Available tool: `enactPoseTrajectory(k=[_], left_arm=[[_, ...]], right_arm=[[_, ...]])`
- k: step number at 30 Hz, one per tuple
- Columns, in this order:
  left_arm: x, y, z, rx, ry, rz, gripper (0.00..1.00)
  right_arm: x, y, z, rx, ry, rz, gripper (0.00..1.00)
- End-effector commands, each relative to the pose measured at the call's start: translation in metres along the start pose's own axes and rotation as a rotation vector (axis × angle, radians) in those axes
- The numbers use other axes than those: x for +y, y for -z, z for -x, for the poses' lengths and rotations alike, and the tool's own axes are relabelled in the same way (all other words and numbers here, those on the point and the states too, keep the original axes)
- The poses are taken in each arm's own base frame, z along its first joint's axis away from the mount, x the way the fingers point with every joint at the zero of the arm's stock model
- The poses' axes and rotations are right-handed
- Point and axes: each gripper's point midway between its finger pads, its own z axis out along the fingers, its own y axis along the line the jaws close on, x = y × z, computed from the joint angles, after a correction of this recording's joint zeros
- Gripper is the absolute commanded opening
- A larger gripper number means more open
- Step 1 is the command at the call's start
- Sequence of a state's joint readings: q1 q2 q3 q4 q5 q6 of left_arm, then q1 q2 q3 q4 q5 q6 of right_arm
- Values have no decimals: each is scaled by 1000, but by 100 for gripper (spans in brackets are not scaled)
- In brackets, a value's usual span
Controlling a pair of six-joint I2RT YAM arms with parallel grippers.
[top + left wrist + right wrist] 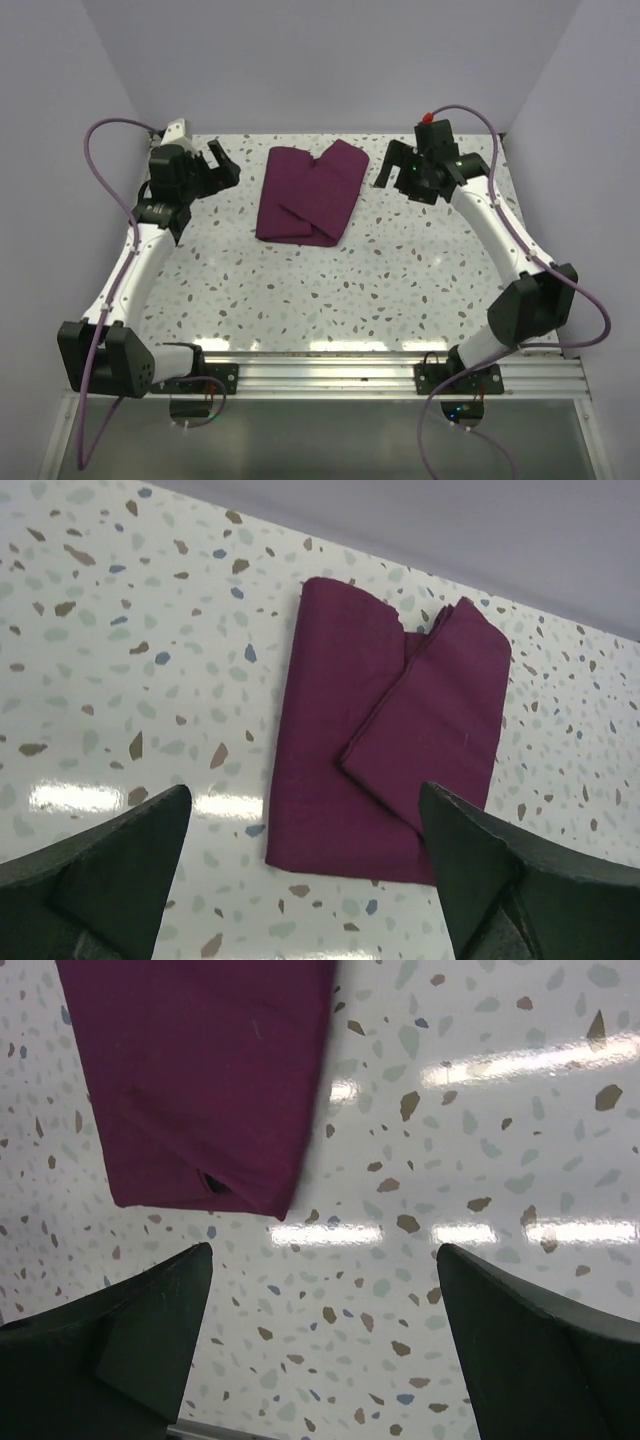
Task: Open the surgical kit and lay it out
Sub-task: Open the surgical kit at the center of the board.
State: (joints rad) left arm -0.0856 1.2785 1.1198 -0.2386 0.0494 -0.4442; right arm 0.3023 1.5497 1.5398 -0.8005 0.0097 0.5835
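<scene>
The surgical kit shows only as a folded maroon cloth wrap [308, 193] lying flat at the back middle of the table, with one flap folded diagonally across it. It fills the middle of the left wrist view [380, 750] and the top left of the right wrist view [210, 1080]. No steel tray or instruments show. My left gripper [222, 166] is open and empty, left of the wrap and apart from it. My right gripper [392, 166] is open and empty, right of the wrap and apart from it.
The speckled terrazzo table [330, 290] is walled by pale lilac panels at the back and both sides. An aluminium rail [330, 362] with the arm bases runs along the near edge.
</scene>
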Motion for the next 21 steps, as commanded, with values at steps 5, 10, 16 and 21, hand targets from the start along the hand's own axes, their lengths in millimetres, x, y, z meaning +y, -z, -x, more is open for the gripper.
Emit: enactPoseTrajectory(k=[5,10,16,21], left_arm=[[-38,41,-121,330,184,-336,100],[-41,76,-162,339,255,-449,100],[-5,87,-190,456,131,-213,100],[-1,99,-172,384,124,-169,100]], right_arm=[[87,-26,-16,22,174,89,98],[139,-48,-45,40,340,105,98],[180,-92,-76,87,419,105,98],[211,-127,-77,59,468,103,97]])
